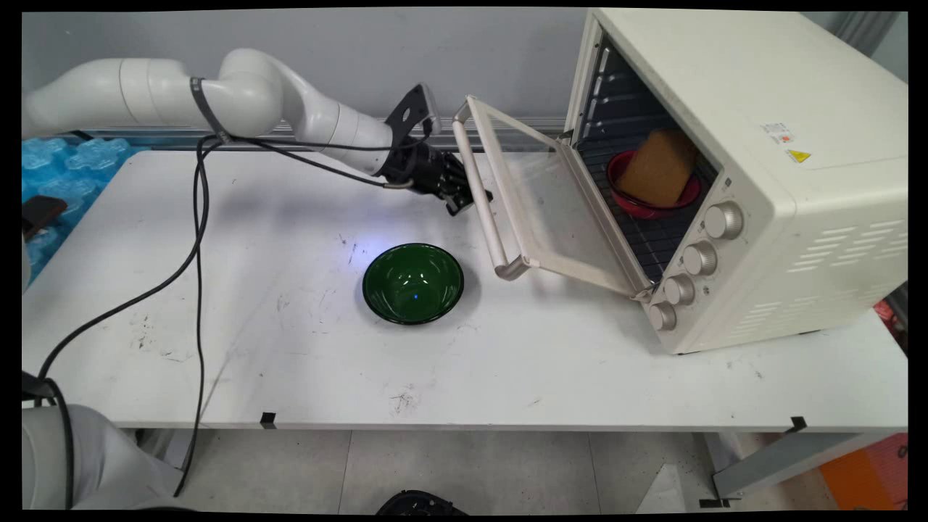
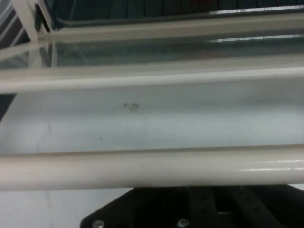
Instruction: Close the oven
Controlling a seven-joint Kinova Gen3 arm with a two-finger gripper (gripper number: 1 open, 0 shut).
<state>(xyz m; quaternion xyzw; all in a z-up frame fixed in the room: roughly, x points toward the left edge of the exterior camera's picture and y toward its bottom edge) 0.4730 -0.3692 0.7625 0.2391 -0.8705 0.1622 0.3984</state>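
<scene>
Nearest the main camera, the white table (image 1: 507, 377) runs along its front edge, scuffed in places. Up at the gripper (image 1: 464, 197), the black fingers meet the cream handle bar (image 1: 479, 196) of the oven door (image 1: 540, 210); they are not clamped on the bar, though whether they are shut cannot be told. In the hand view that bar (image 2: 152, 167) crosses the whole width just above the gripper's linkage, with the door's glass and frame beyond it. The door hangs partly open, tilted down toward the table. Behind it the cream toaster oven (image 1: 754, 181) stands at the table's right, four knobs (image 1: 692, 264) down its front panel. Inside, on the wire rack, a red bowl (image 1: 645, 203) holds a brown slice of bread (image 1: 660, 170). A green bowl (image 1: 413, 283) sits upright on the table, near the door's lower corner and apart from the gripper. Black cables (image 1: 197, 239) hang from the arm.
</scene>
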